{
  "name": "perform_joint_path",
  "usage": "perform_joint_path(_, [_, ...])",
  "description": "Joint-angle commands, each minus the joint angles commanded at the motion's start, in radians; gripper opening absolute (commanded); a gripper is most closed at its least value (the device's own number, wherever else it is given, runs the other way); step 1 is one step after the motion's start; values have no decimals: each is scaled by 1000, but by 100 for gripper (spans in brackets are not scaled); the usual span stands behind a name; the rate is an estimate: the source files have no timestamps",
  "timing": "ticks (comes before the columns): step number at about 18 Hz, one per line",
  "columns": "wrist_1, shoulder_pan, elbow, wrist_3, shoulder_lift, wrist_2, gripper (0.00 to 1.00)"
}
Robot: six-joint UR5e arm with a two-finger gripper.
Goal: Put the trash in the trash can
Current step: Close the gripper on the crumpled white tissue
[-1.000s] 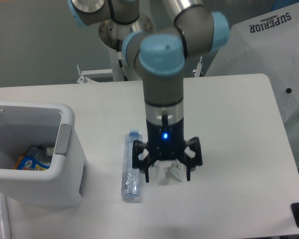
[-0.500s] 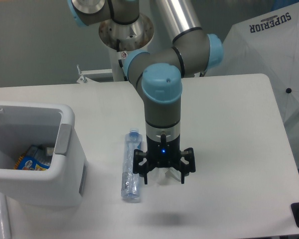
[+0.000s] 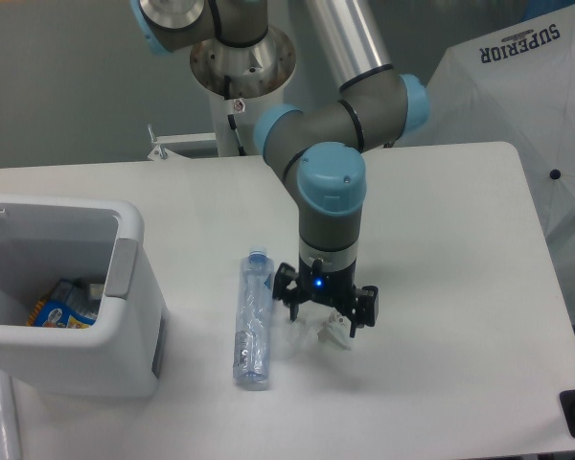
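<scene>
Lying flat, bottle (image 3: pixel 251 320) lengthwise front-to-back, blue cap toward the rear.

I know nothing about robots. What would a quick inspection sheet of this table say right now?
Surface: white table, no spills seen.
Job's things: bottle lying flat; crumpled wrapper under the gripper; trash can at left.
Clutter: blue-and-orange packet inside the can.
Grippers: gripper low over the wrapper; fingers open and empty.
Cables: black cable along the robot arm.
Surroundings: white cover printed SUPERIOR at right.
</scene>
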Motion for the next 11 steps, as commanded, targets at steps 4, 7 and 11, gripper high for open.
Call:
perform_joint_path(4, [0,-3,-9,17,-2,2,100])
perform_joint_path(7, [3,-8,-9,15,-8,3,100])
perform_joint_path(11, [8,-9,-20,15,-11,3,93])
